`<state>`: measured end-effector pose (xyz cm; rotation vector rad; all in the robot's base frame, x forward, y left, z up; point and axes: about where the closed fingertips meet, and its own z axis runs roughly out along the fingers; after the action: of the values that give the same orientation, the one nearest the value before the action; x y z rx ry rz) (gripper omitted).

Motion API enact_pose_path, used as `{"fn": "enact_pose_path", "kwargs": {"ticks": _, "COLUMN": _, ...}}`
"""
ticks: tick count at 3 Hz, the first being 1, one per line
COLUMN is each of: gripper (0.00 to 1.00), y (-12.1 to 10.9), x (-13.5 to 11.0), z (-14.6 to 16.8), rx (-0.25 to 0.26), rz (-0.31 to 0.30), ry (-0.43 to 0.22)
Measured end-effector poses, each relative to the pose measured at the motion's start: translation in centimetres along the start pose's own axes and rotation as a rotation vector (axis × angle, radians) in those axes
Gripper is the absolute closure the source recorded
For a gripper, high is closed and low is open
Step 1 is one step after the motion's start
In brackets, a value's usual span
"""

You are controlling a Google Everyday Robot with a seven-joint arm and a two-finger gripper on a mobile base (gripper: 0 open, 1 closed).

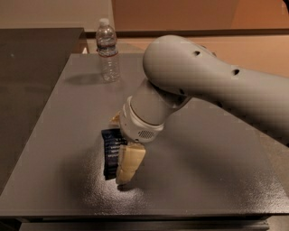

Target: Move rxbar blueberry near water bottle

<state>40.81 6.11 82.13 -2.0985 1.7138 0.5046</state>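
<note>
Pressing beside rxbar blueberry [109,152] — gripper [124,166], seemingly touching.

Table [212,180]: dark grey matte top, fills most of the frame, speckled sheen at lower centre. Second dark surface [31,67]: upper left. Wall [54,13]: pale beige, top left. Panel [180,13]: tan-orange, top right. Light: dim, warm. Gripper [123,159]: low over the table, lower centre.
</note>
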Motion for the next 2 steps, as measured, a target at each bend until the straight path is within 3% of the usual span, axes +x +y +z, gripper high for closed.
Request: {"fn": "enact_pose_path", "kwargs": {"ticks": 2, "gripper": 0.64, "y": -0.47, "x": -0.14, "z": -0.14, "rx": -0.031, "rz": 0.004, "ry": 0.006}}
